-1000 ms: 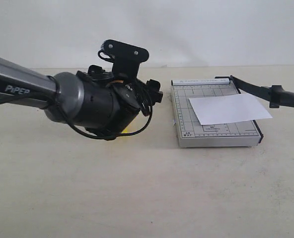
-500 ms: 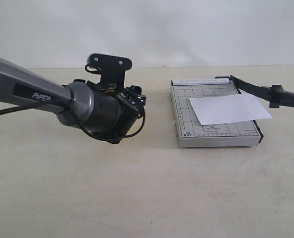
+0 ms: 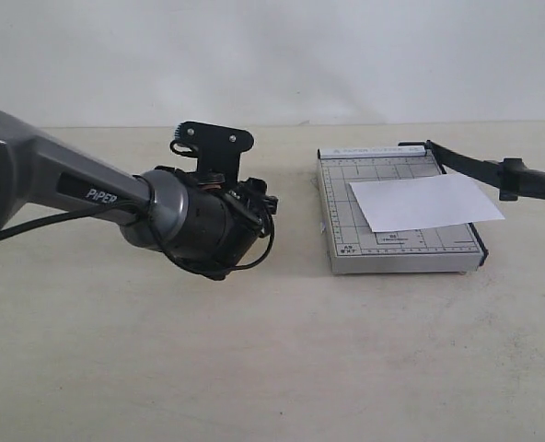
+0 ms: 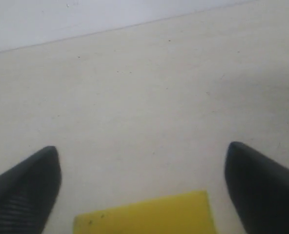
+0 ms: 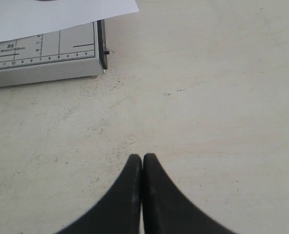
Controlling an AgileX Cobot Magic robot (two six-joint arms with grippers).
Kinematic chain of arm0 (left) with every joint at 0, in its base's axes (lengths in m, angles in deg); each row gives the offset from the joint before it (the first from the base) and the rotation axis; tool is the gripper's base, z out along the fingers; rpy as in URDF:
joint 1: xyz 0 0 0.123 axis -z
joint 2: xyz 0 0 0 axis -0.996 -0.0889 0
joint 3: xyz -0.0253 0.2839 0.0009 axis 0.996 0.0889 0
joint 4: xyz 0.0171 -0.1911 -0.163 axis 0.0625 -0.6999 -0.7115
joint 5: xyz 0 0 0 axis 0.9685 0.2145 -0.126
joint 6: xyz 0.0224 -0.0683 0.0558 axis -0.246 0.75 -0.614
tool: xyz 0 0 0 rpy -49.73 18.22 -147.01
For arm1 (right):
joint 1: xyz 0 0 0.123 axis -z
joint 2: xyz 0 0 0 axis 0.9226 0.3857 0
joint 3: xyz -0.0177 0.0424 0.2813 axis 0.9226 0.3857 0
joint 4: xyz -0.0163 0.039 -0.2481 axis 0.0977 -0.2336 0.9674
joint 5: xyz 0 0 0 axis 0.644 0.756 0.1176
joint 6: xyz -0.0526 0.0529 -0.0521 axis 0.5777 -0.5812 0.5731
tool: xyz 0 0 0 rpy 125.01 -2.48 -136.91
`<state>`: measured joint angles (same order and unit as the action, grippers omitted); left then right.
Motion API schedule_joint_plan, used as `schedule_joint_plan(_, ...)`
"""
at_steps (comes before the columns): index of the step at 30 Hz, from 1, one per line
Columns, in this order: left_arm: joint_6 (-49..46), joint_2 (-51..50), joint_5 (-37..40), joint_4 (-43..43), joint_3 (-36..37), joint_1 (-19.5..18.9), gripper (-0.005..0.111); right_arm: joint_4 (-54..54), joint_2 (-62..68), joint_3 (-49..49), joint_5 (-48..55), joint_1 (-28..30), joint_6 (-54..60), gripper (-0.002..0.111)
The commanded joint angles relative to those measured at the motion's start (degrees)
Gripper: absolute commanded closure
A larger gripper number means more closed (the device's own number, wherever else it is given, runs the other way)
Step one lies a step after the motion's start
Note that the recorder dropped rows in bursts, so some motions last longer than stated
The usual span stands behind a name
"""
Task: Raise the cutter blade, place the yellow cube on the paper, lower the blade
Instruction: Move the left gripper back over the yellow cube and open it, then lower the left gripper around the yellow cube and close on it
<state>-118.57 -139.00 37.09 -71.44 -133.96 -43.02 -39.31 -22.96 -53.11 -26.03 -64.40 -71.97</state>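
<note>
The yellow cube [image 4: 144, 214] lies on the table between the wide-apart fingers of my open left gripper [image 4: 142, 147], touching neither. In the exterior view the left arm hides the cube, and the left gripper [image 3: 259, 203] hangs low over the table, left of the grey trimmer base [image 3: 346, 253]. The white paper [image 3: 424, 203] lies on that base, overhanging its right edge. The black cutter blade [image 3: 493, 170] stands lifted off the base, angled out to the right. My right gripper [image 5: 143, 156] is shut on nothing above bare table, near the trimmer's corner [image 5: 98, 53] and the paper [image 5: 51, 12].
A black cable [image 3: 254, 258] loops under the left wrist. The beige table [image 3: 282, 368] meets a white wall at the back. The right arm does not show in the exterior view.
My left arm has dropped lower and drawn back from the camera. A sliver of yellow under the wrist a second ago is now covered. Trimmer, paper and blade have not moved.
</note>
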Motion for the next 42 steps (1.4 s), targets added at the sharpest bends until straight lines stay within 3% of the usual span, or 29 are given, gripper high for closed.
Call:
schedule_joint_plan(1, -3.92, -1.33, 3.22, -7.49, 0.67, -0.01, 0.070, -0.05, -0.20, -0.33, -1.04, -0.26, 0.56, 0.108)
schedule_joint_plan(3, -6.73, -0.97, 3.74, -11.28, 0.67, -0.01, 0.099, -0.05, -0.20, -0.33, -1.04, -0.26, 0.56, 0.108)
schedule_joint_plan(4, -8.36, -0.85, 3.74, -13.64, 0.67, -0.01, 0.101, -0.05, -0.20, -0.33, -0.91, -0.26, 0.54, 0.108)
schedule_joint_plan(6, -11.93, 0.17, 3.07, -18.17, 0.67, -0.01, 0.101, -0.05, -0.20, -0.33, -0.91, -0.26, 0.54, 0.108)
schedule_joint_plan(10, -17.16, 3.60, -1.12, -18.17, 0.67, -0.01, 0.102, -0.05, -0.20, -0.33, -0.80, -0.26, 0.54, 0.108)
schedule_joint_plan(15, -17.18, 8.28, -5.30, -15.86, 0.67, -0.01, 0.102, -1.20, -0.20, -0.33, -0.81, -0.26, 0.54, 0.108)
schedule_joint_plan(21, -19.98, 13.53, -22.99, -18.17, 0.81, -0.01, 0.102, -1.29, -0.20, -0.33, 0.28, -0.26, 0.54, 0.108)
schedule_joint_plan(29, -24.56, 19.00, -22.99, -18.17, 0.93, 0.11, 0.102, -1.83, -0.20, -0.33, 0.17, -0.26, 0.54, 0.108)
schedule_joint_plan(31, -23.39, 21.43, -16.30, -18.17, 1.88, 0.11, 0.102, -1.95, -0.20, -0.33, 0.17, -0.26, 0.54, 0.108)
schedule_joint_plan(34, -22.75, 26.78, 7.59, -18.17, 5.87, 0.11, 0.102, -1.95, -0.20, -0.33, 0.17, -0.26, 0.54, 0.108)
schedule_joint_plan(36, -21.60, 29.28, 17.69, -18.17, 8.86, 0.11, 0.102, -1.95, -0.20, -0.33, 0.17, -0.26, 0.54, 0.108)
schedule_joint_plan(40, -21.73, 32.46, 27.18, -18.17, 15.97, -0.01, 0.102, -1.95, -0.20, -0.33, 0.38, -0.26, 0.54, 0.108)
schedule_joint_plan(42, -21.55, 33.74, 28.33, -18.17, 20.53, -0.01, 0.102, -1.95, -0.20, -0.33, 0.38, -0.26, 0.54, 0.108)
